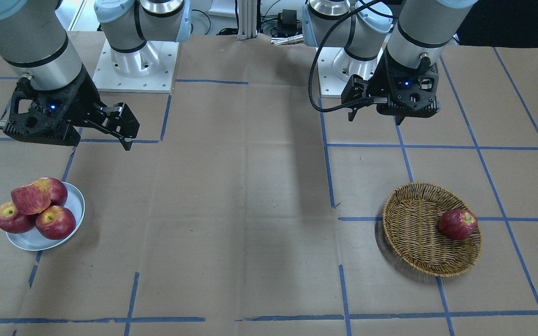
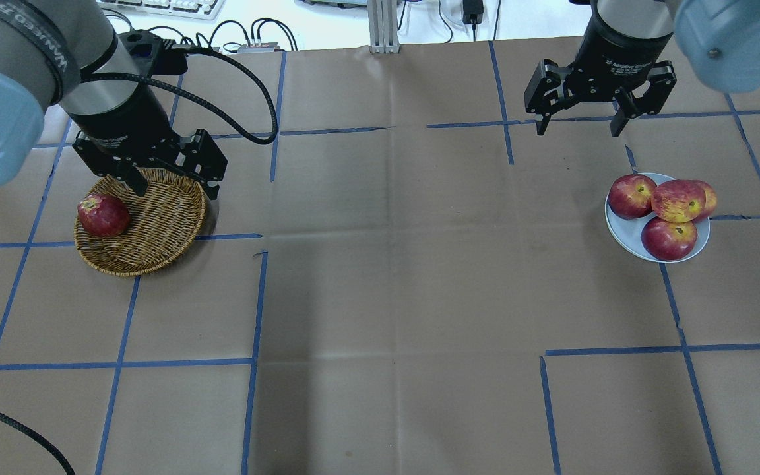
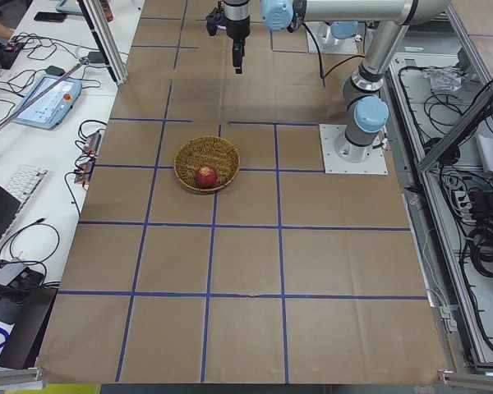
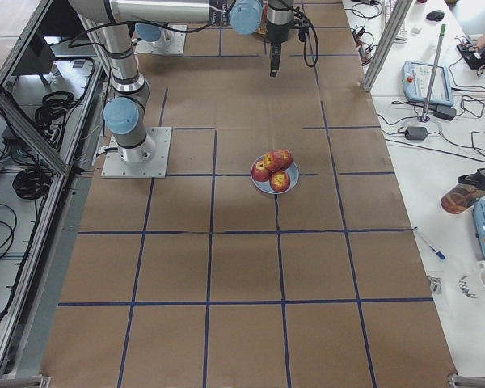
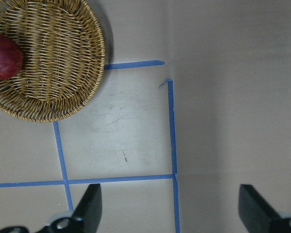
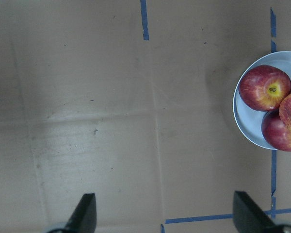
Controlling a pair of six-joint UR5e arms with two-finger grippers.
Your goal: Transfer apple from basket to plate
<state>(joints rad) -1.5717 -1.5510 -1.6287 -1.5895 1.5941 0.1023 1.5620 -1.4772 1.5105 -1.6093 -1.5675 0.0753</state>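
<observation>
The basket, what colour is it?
Tan-brown woven wicker with a darker rim; the basket shows best in the front-facing view.

Tabletop (image 2: 380, 297): the broad middle stretch between basket and plate is bare paper and passable on any line.

Basket (image 2: 162, 224): one dark apple (image 2: 103, 215) sits against the outer rim, and the rest of the bowl is open. Access from above is unobstructed.

Left gripper (image 2: 174, 188): raised, jaws spread, off to the basket's inner side and not over the bowl.

Plate (image 2: 623, 229): crowded with three plate apples (image 2: 669, 238) side by side and a lighter apple (image 2: 677, 200) stacked on top. Only a sliver of rim is bare.

Right gripper (image 2: 578, 130): raised, jaws spread, standing clear of the plate.
</observation>
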